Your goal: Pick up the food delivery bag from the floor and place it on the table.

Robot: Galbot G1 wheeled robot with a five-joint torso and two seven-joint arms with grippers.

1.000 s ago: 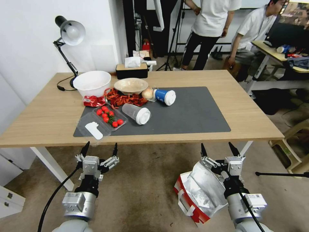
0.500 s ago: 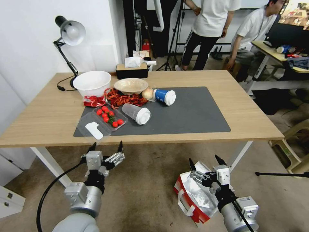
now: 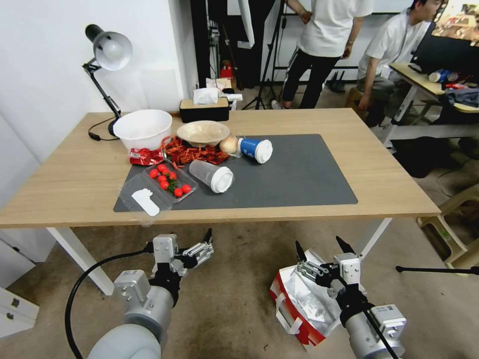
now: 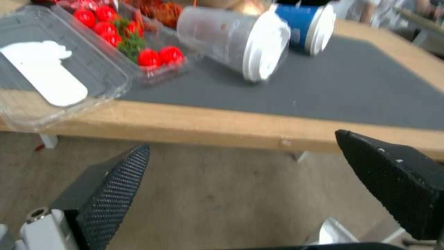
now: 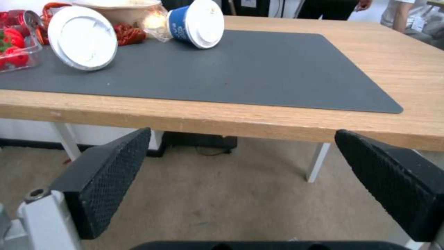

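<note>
Below, the boxy white, red-edged, foil-lined food delivery bag [image 3: 304,304] is lying on the grey-brown floor [image 3: 229,279]; the spread right gripper [image 3: 320,245], hovering above, is risking crumpling loose foil, not gripping.

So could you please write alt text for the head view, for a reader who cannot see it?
A white and red food delivery bag lies on the grey-brown floor in front of a light-wood table, with the robot's open right hand just above it. The open left hand hovers over the floor. Two tipped cups and a tomato tray sit on the table's grey mat.
</note>
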